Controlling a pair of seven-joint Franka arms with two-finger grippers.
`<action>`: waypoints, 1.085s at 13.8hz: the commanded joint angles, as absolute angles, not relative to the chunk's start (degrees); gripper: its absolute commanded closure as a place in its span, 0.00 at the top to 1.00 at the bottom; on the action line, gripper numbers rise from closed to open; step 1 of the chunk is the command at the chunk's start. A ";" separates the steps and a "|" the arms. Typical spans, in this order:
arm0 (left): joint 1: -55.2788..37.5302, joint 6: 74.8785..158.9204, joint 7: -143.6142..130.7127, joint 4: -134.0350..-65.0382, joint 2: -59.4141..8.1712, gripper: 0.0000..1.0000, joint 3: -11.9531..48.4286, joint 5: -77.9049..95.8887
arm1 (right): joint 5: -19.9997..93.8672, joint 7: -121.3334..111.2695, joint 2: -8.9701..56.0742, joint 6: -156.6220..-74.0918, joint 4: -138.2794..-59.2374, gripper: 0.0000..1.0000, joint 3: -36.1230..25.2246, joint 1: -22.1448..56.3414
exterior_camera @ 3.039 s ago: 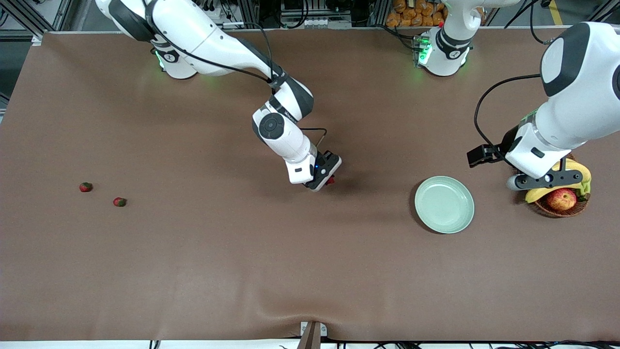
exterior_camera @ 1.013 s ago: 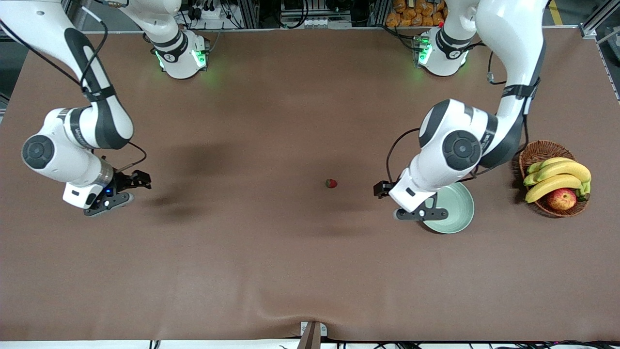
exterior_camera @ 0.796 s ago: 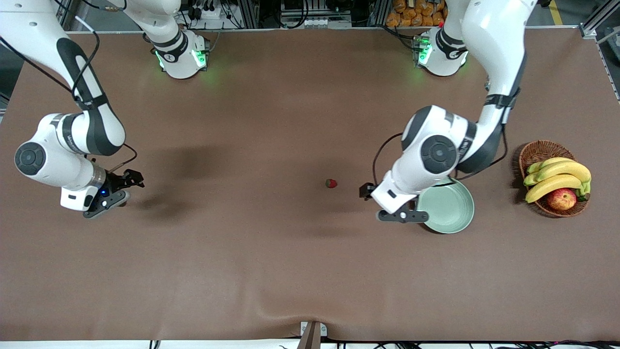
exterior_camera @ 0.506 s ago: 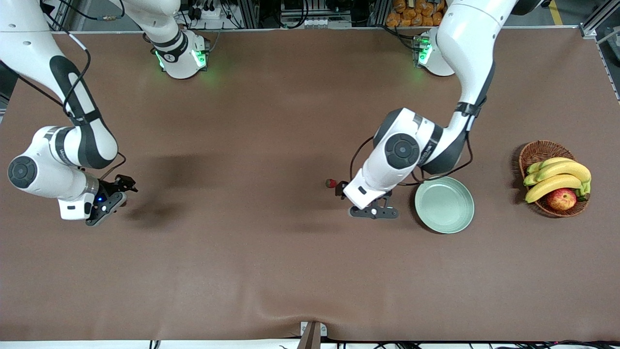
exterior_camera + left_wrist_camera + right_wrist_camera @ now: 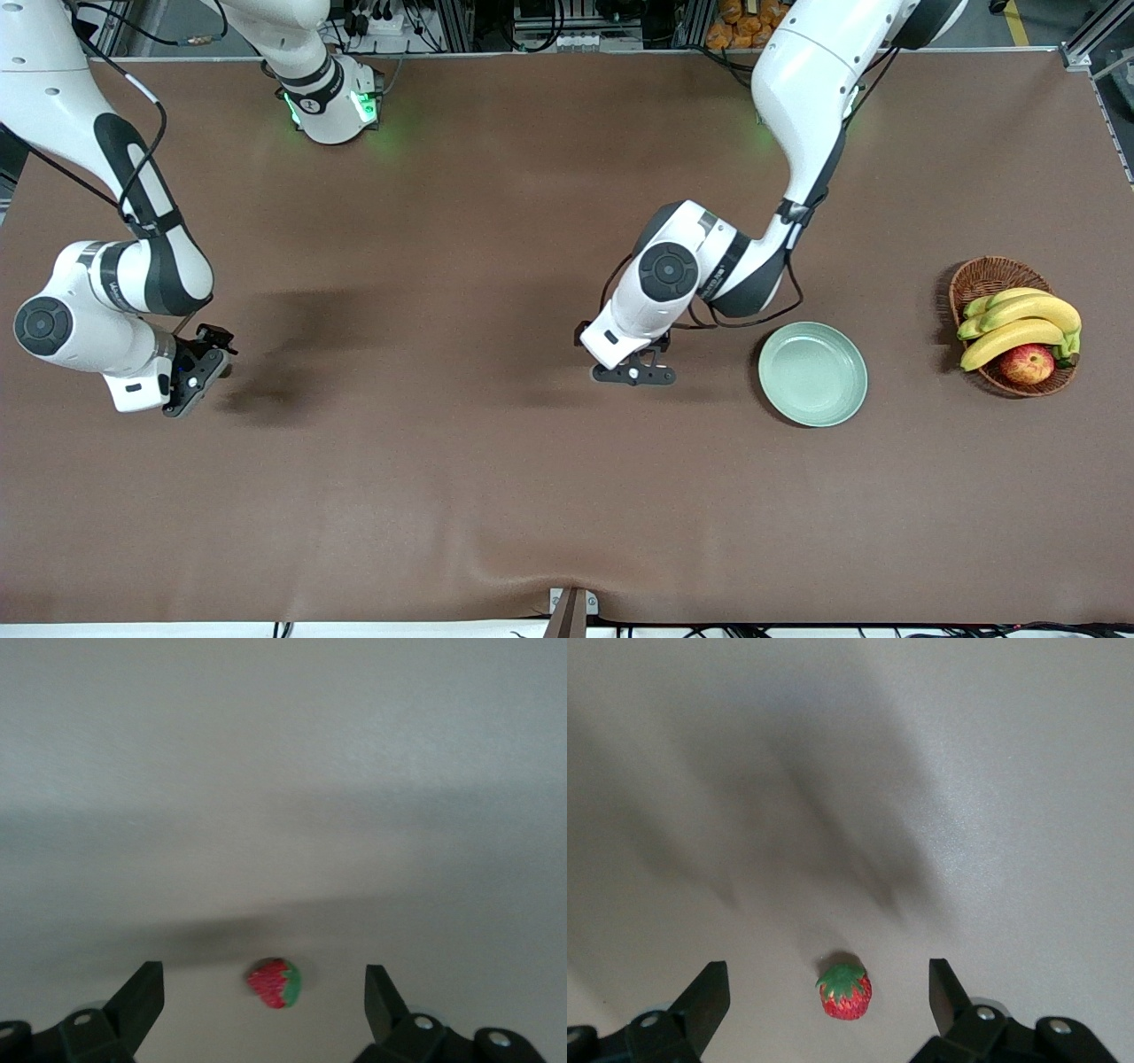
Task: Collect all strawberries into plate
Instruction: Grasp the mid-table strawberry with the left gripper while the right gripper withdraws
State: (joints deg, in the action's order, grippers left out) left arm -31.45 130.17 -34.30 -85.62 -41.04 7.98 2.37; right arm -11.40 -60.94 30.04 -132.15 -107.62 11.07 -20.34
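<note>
One strawberry (image 5: 275, 982), red with a green cap, lies on the brown table below the fingers of my left gripper (image 5: 263, 974), which is open and hangs well above it. In the front view my left gripper (image 5: 633, 372) is over mid-table beside the plate (image 5: 812, 373), and its wrist hides that berry. The pale green plate holds nothing. Another strawberry (image 5: 847, 992) lies below the spread fingers of my open right gripper (image 5: 828, 970). That gripper (image 5: 197, 377) is low over the right arm's end of the table and covers its berry in the front view.
A brown wicker basket (image 5: 983, 275) with bananas (image 5: 1019, 323) and a red-yellow apple (image 5: 1027, 363) stands at the left arm's end of the table, past the plate. The table cloth bulges slightly at the edge nearest the front camera.
My left arm has swung from over the plate to mid-table and now covers the strawberry there. My right gripper has moved from mid-table to the right arm's end and settled over its berry. The left gripper stayed open; the right one has opened fully.
</note>
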 commanded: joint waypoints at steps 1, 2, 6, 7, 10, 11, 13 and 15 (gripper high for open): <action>-33.13 133.41 -37.87 -84.11 -43.41 1.00 7.38 0.35 | -12.66 -67.13 30.41 -133.68 -107.23 1.00 12.04 -21.97; -33.31 134.20 -38.40 -84.20 -44.20 1.00 7.38 0.35 | -12.66 -69.15 30.24 -133.68 -107.23 1.00 12.04 -21.89; -32.96 134.56 -38.93 -86.12 -44.65 0.95 7.47 0.00 | -12.48 -71.81 31.37 -134.91 -107.49 1.00 12.13 -23.73; -33.05 134.56 -39.02 -86.48 -44.65 0.93 7.47 0.09 | -12.57 -71.89 31.72 -135.35 -107.40 1.00 12.13 -23.90; -33.49 134.56 -41.04 -88.15 -44.47 0.91 7.47 0.09 | -12.48 -72.68 32.96 -136.41 -107.58 1.00 12.04 -24.52; -34.10 134.47 -41.83 -88.24 -44.73 0.89 7.47 0.09 | -12.57 -72.86 33.66 -136.32 -107.58 1.00 12.04 -24.52; -34.80 134.30 -42.80 -89.20 -44.65 0.86 7.47 0.09 | -12.57 -72.86 35.06 -136.67 -107.49 1.00 12.04 -25.22; -34.89 134.21 -43.77 -89.91 -44.65 0.79 7.47 0.00 | -12.57 -73.82 36.21 -138.07 -107.49 1.00 12.04 -26.01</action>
